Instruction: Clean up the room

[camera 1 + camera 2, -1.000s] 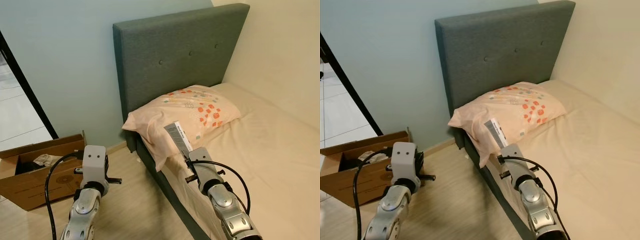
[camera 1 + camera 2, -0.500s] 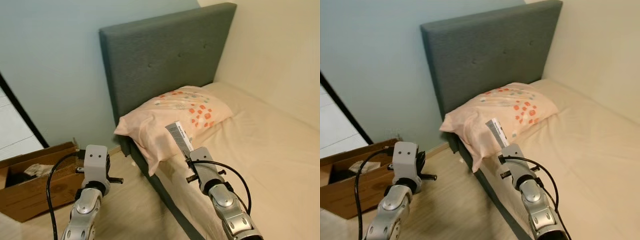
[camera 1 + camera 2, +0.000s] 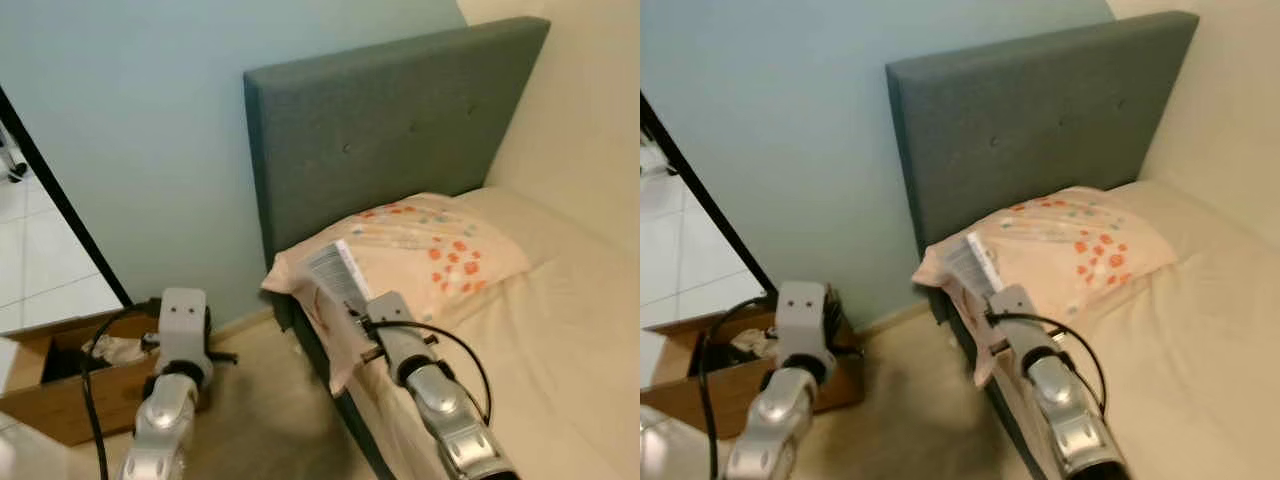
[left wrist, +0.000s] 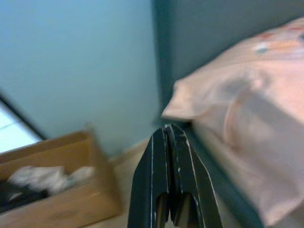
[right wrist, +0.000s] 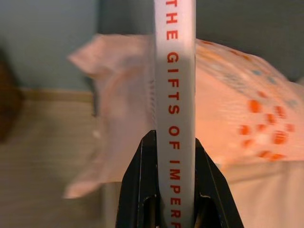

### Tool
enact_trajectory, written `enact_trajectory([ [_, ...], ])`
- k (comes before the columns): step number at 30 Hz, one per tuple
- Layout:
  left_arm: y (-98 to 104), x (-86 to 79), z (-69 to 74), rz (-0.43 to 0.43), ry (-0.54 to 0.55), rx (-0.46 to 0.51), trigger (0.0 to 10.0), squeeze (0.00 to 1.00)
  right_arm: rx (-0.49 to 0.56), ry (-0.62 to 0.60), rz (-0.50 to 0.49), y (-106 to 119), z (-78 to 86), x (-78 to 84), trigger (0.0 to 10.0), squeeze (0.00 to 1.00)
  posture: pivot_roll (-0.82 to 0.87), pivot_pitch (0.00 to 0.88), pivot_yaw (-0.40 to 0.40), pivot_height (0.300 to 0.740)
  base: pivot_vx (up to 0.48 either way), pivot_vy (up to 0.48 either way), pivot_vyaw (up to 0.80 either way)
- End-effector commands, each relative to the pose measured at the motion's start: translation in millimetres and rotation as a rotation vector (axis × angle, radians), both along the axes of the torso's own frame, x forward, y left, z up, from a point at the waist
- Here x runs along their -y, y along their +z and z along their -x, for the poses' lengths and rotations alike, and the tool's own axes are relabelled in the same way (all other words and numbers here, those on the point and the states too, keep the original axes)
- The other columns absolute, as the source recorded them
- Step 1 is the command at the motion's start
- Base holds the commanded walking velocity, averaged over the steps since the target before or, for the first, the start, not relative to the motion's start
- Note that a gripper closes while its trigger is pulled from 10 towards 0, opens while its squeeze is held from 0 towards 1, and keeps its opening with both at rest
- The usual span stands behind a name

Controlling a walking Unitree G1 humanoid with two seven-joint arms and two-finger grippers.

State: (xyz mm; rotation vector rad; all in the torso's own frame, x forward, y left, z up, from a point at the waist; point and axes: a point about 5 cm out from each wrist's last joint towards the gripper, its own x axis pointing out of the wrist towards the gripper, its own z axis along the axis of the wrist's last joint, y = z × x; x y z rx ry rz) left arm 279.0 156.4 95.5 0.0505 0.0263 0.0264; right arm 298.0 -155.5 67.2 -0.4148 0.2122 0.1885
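Observation:
My right gripper [image 5: 174, 142] is shut on a thin white book [image 5: 175, 71] with red spine lettering. In the left eye view the book [image 3: 337, 276] stands up from the gripper [image 3: 358, 318] in front of the pillow [image 3: 440, 245], over the bed's near corner. My left gripper [image 4: 167, 135] is shut with nothing in it, held over the floor beside the cardboard box [image 3: 60, 395]. The box holds crumpled white paper [image 3: 115, 348] and something dark.
A grey padded headboard [image 3: 400, 130] stands against the pale blue wall. The beige mattress [image 3: 560, 350] runs off to the right. A wooden floor [image 3: 260, 420] lies between box and bed. A dark door frame [image 3: 60, 200] slants at the left, with tiled floor beyond.
The whole picture has shifted right and blurred, so the camera has turned left. Both arms keep their pose, and the book stays in the right gripper.

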Motion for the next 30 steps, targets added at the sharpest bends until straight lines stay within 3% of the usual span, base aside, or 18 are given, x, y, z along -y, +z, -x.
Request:
enact_trajectory([
  [1,-6.3,-5.1,4.0,-0.009,0.017,-0.024,10.0,0.00,0.027,0.008,-0.011,4.7,-1.3,-4.2,10.0,0.00,-0.07,0.113,-0.015,0.727,0.307,0.000,0.00],
  [15,-6.0,-0.3,3.5,-0.039,-0.020,-0.016,10.0,0.00,0.028,0.004,-0.013,4.2,-0.3,-5.0,10.0,0.00,-0.07,0.109,-0.011,0.727,0.000,0.000,0.00],
  [19,-5.9,1.1,3.2,-0.083,-0.038,-0.015,10.0,0.00,0.029,0.003,-0.013,4.3,-0.1,-4.4,10.0,0.00,-0.07,0.109,-0.011,0.727,0.000,-0.480,0.00],
  [22,-9.5,-0.5,3.6,-0.005,-0.008,-0.038,10.0,0.00,0.030,0.001,-0.012,3.8,0.0,-4.5,10.0,0.00,-0.07,0.103,-0.008,0.727,0.000,0.000,0.00],
  [30,-11.2,-1.2,3.6,-0.004,-0.014,-0.051,10.0,0.00,0.031,-0.002,-0.004,4.4,0.0,-2.7,10.0,0.00,-0.08,0.113,-0.010,0.727,0.000,0.000,0.00],
])
